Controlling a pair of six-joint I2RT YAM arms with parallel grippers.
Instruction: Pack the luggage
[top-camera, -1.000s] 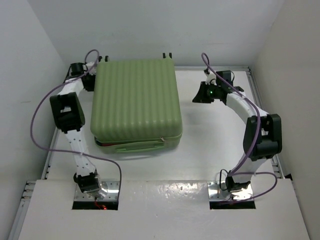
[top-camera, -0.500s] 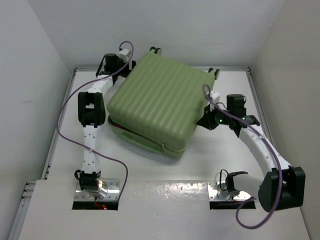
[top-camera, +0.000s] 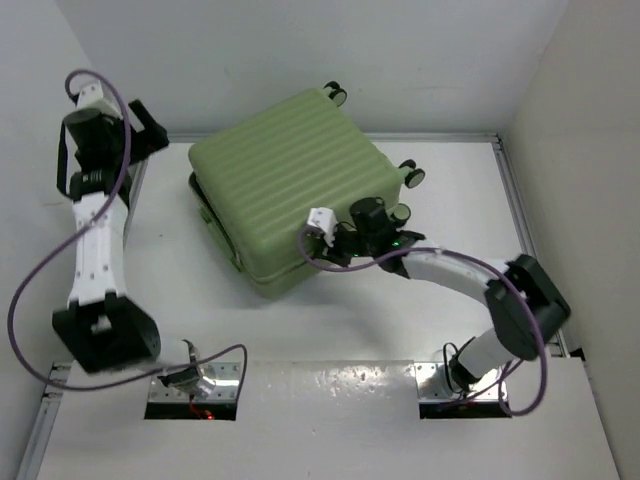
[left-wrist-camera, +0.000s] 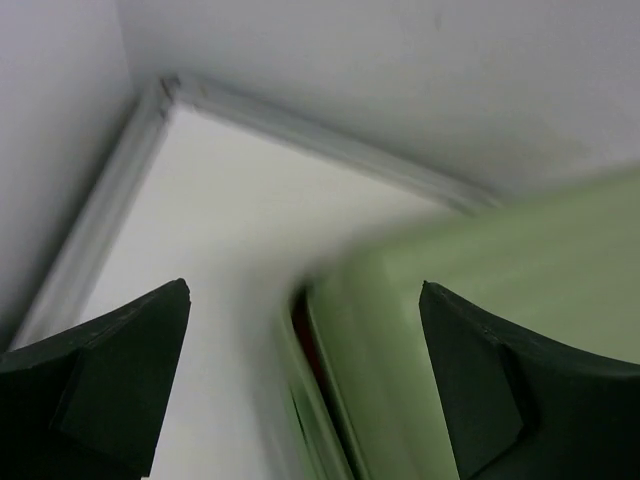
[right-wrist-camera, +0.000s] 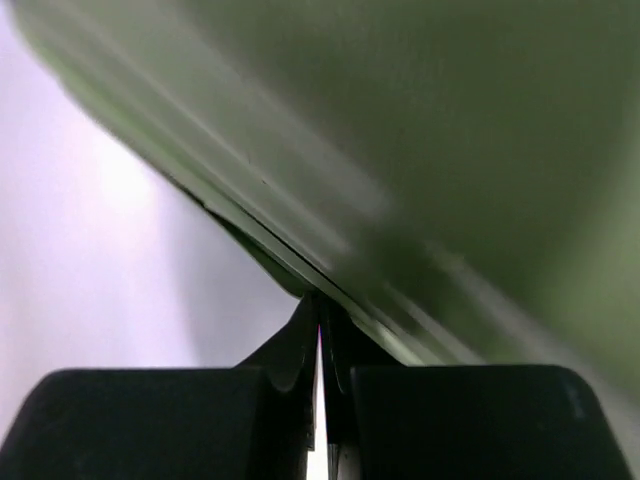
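Note:
The luggage, a light-green ribbed hard-shell suitcase, lies closed and turned at an angle on the white table. My right gripper is at its near right edge. In the right wrist view the gripper is shut, its tips touching the seam under the luggage shell; nothing shows between the fingers. My left gripper is raised at the far left, apart from the luggage. In the left wrist view it stands open over bare table, with the luggage and a dark reddish gap at its seam blurred to the right.
Black wheels stick out at the luggage's far and right sides. A raised metal rail borders the table, with white walls close behind and on both sides. Purple cables loop off both arms.
The luggage has turned further on the table. My left arm swung out to the far left and its gripper opened. My right arm moved in to the luggage's near edge, still shut.

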